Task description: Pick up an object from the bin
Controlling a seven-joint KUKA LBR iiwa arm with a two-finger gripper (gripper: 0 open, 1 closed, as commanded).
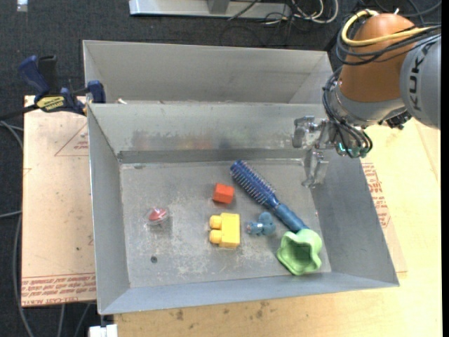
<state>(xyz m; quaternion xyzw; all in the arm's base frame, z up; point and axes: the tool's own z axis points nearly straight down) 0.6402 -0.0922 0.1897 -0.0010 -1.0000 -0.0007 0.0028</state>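
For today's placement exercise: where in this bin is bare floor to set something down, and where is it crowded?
Bare: floor between pink piece and red block, and the lower-left corner. Crowded: lower right, around brush, yellow brick, green cup.

Light falls evenly (soft shadows), perhaps from above.

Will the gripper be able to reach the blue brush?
Probably yes: the gripper hangs close beside the blue brush, which lies uncovered in the bin, with nothing between them.
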